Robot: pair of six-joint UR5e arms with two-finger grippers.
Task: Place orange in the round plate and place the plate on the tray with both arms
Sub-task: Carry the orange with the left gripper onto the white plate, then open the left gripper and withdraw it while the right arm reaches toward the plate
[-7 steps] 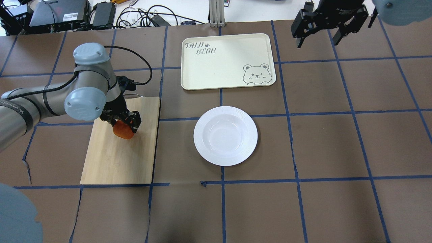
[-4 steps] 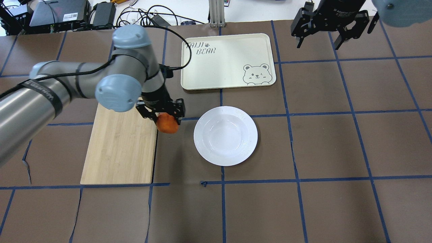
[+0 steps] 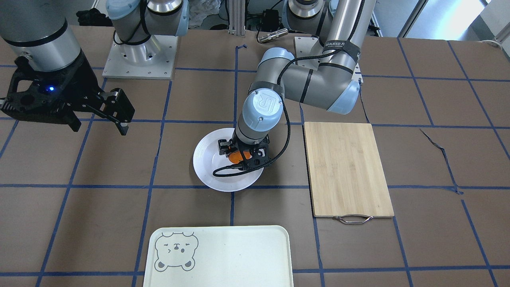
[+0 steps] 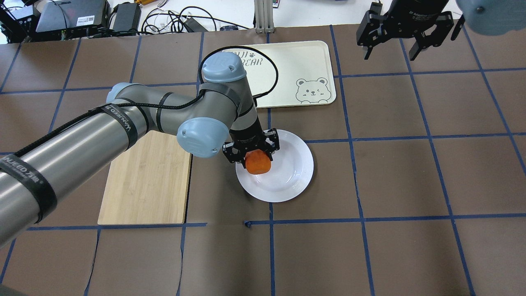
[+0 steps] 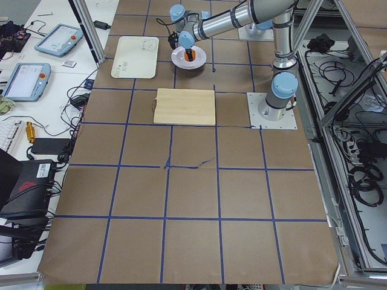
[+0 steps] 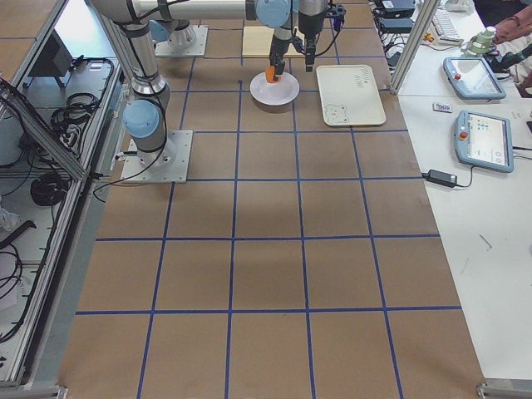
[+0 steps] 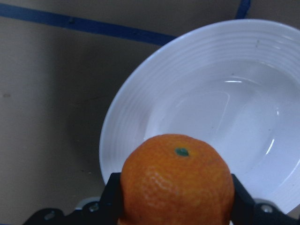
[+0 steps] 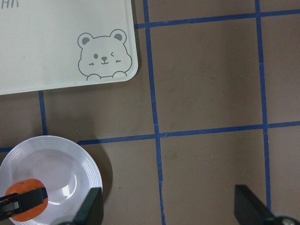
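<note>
My left gripper [image 4: 257,158] is shut on the orange [image 4: 258,161] and holds it above the left part of the round white plate [image 4: 291,176]. The left wrist view shows the orange [image 7: 177,182] between the black fingers, over the plate's rim [image 7: 123,123]. In the front view the orange [image 3: 238,156] hangs over the plate [image 3: 207,167]. The pale tray [image 4: 287,70] with the bear drawing lies beyond the plate, partly behind my left arm. High at the far right, my right gripper [image 4: 390,41] hangs open with nothing in it; its wrist view looks down on the tray [image 8: 56,42] and the plate [image 8: 84,161].
A bamboo cutting board [image 4: 148,181] with a metal handle lies left of the plate, bare. Brown paper with blue tape lines covers the table. Cables and devices sit along the far edge [image 4: 123,16].
My left arm has carried the orange rightward from above the cutting board, across the gap, to over the plate's left side. The right gripper has stayed at the far right corner.
</note>
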